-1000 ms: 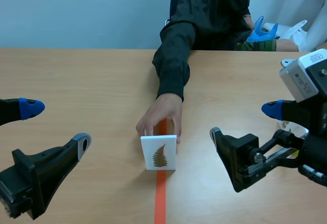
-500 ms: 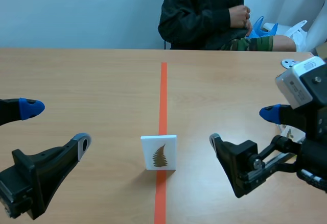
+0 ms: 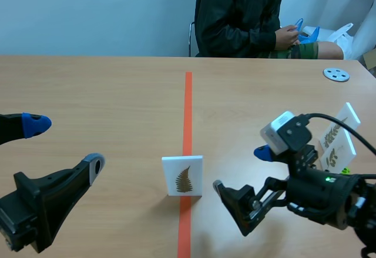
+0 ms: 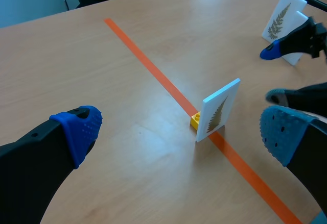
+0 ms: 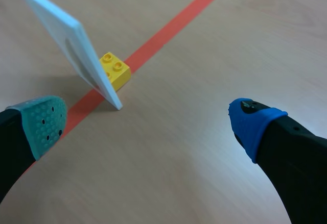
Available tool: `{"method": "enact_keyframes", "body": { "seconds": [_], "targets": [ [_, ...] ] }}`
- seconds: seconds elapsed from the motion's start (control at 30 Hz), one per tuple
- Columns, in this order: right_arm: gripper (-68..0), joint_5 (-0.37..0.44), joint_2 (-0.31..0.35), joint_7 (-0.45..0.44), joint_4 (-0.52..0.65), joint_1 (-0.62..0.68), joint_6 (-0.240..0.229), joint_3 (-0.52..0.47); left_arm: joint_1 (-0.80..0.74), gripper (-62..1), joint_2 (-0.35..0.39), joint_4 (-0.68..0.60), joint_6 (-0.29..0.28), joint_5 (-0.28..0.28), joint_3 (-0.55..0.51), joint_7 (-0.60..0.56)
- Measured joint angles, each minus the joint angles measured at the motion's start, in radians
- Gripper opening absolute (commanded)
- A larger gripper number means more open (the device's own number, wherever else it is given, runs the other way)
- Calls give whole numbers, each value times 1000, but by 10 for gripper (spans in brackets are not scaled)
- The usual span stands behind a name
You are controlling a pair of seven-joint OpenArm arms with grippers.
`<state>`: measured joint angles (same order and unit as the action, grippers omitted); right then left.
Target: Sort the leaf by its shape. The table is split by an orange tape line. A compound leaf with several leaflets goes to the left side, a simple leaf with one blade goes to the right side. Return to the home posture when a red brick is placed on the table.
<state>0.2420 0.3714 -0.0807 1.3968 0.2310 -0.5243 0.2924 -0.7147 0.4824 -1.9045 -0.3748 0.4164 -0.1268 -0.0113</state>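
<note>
Wooden table (image 3: 88, 87), fern card (image 3: 183, 176) upright on orange line (image 3: 188, 105), right gripper (image 3: 239, 168) spread nearby

The scene camera sits low between the 2 arms and faces across the table (image 3: 106, 93) toward a seated person (image 3: 238, 17). The left wrist camera looks forward and down past the left gripper (image 4: 179, 132), with the leaf card (image 4: 219, 110) some way ahead. The right wrist camera is much nearer and sees that card almost edge-on, just ahead of the right gripper (image 5: 148, 122). All 3 views share the card and the orange tape line (image 3: 188, 105).
</note>
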Motion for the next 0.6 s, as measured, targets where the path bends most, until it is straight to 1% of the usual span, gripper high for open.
{"method": "enact_keyframes", "body": {
  "seconds": [0.13,0.23,0.27,0.37,0.43,0.6],
  "targets": [
    [4,-136,-1,-137,-108,-65,0,103,0,14,0,0,0,0,0,0],
    [4,-207,-23,-208,-161,-95,13,143,0,14,0,0,0,0,0,0],
    [4,-219,-33,-225,-177,-103,18,152,0,14,0,0,0,0,0,0],
    [4,-246,-69,-259,-214,-125,71,171,0,14,0,0,0,0,0,0],
    [4,-272,-92,-278,-236,-144,73,175,0,14,0,0,0,0,0,0],
    [4,-277,-134,-282,-281,-193,84,212,0,14,0,0,0,0,0,0]
  ]
}}
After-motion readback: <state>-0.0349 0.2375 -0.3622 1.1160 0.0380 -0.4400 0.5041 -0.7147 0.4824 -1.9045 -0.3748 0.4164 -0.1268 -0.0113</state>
